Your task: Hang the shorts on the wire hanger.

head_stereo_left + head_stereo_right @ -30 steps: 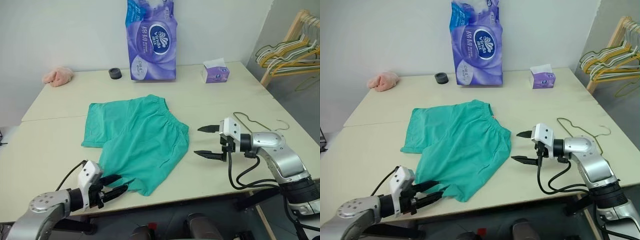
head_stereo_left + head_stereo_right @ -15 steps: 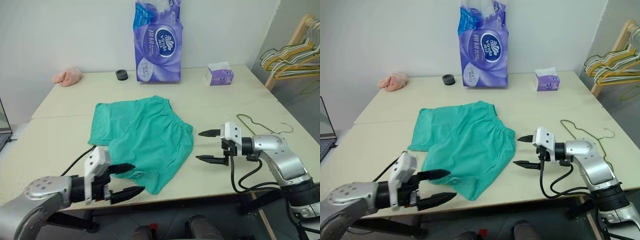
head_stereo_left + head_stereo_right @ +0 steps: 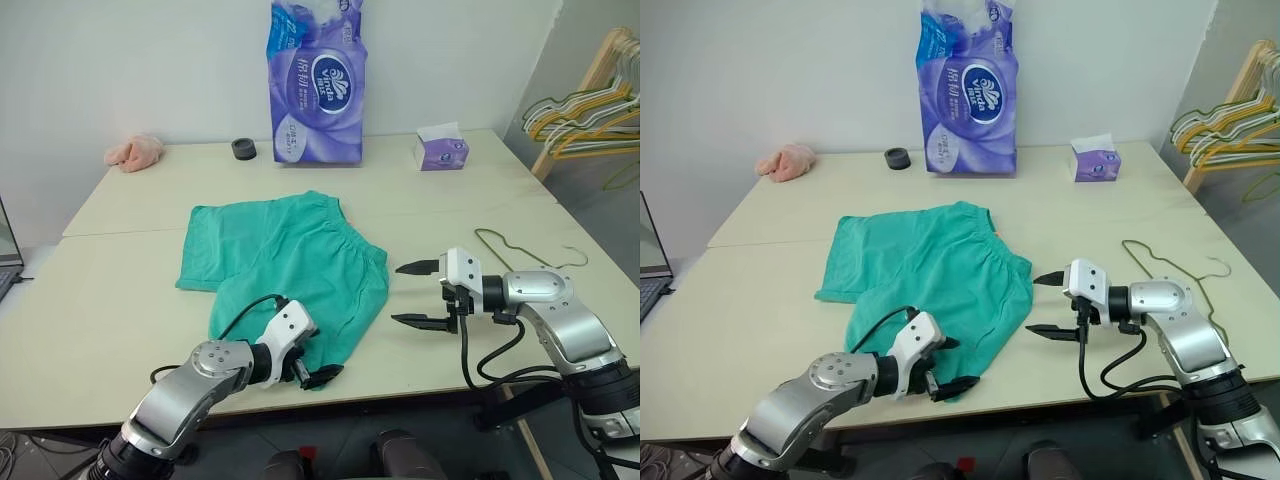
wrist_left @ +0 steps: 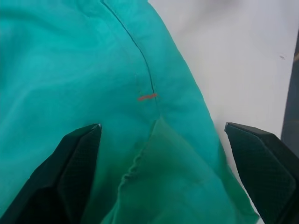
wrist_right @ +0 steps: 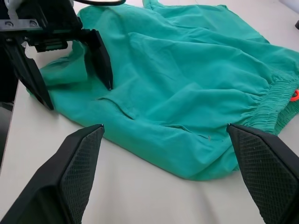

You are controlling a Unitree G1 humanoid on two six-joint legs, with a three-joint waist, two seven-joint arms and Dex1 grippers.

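Reaching for the cloth looks like the step in hand: left pincer is spread wide, empty, low over the near leg hem of the shorts, w/ one finger above the cloth and the other at the bench's front edge. Whether a tip already touches fabric is hard to tell from the head views. Right pincer hangs released too, pointing across at the waistband side of the shorts, just beside them, grasping nothing.

Shorts lie flat mid-bench, waistband toward the far right, legs toward the near left. Wire hanger lies flat on the bench beyond the right arm, well apart from the shorts, untouched. So hanging hasn't begun.

Next move, prob.: clench left pincer on the hem, get a 2nd hold w/ the right, then bring cloth and hanger together. Thin wire flat on the top will be awkward to pick up.

Bench is pale cream, w/ a seam across. At the back: purple tissue pack, small tissue box, black ring, pink cloth lump. White wall behind; rack of coloured hangers off to the right.
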